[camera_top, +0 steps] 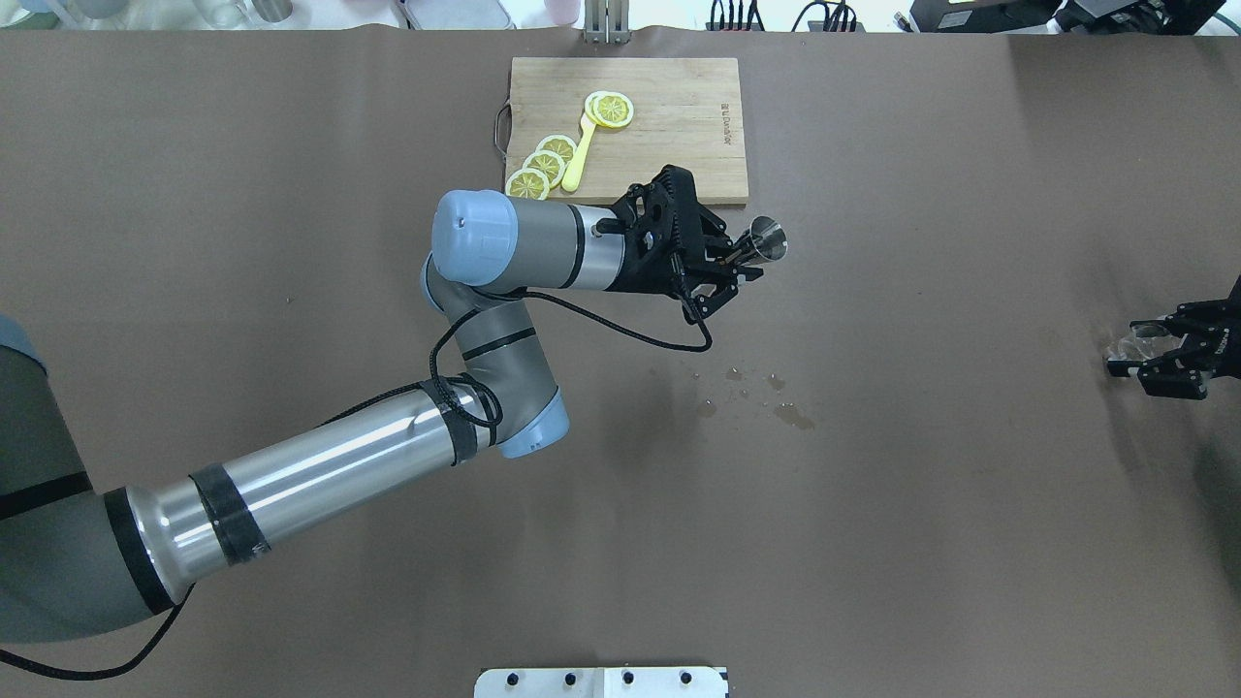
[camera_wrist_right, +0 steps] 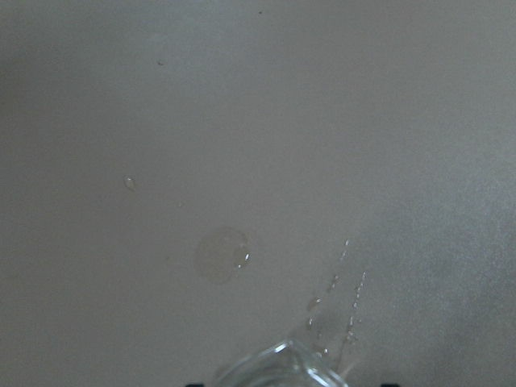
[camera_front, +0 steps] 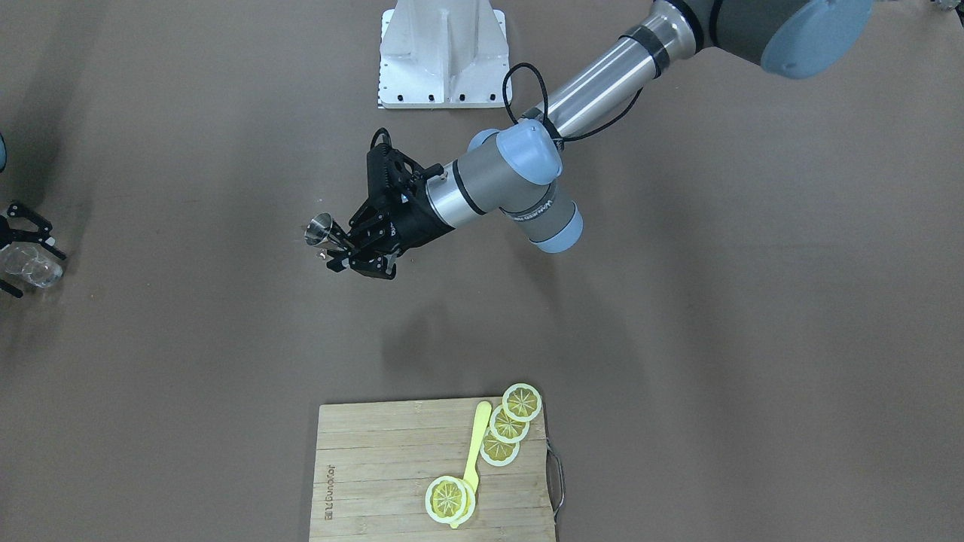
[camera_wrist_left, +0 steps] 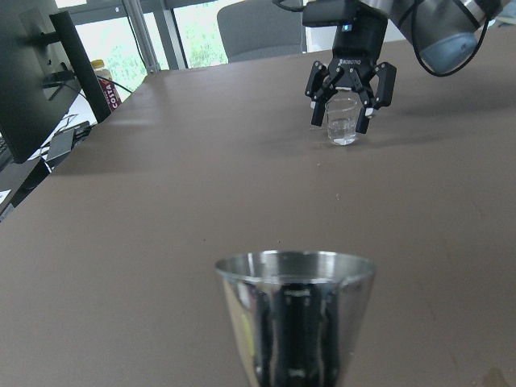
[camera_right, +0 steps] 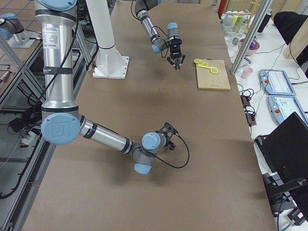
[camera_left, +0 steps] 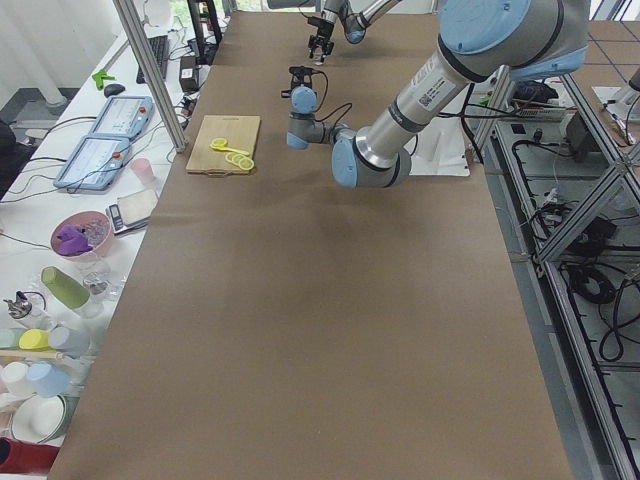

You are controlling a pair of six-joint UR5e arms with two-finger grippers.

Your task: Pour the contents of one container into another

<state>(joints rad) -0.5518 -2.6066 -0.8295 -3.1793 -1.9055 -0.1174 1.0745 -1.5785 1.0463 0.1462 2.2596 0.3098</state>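
A steel jigger hangs tilted above the table, and my left gripper is shut on its narrow waist. Through the left wrist camera the jigger's rim fills the foreground, its inside hidden. Far across the table a clear glass stands on the brown surface with my right gripper open around it. From overhead, that glass and right gripper sit near the right edge. Only the glass's rim shows in the right wrist view.
A wooden cutting board with lemon slices and a yellow spoon lies at the far side, just behind the jigger. Wet spots mark the table's middle, and droplets lie in front of the glass.
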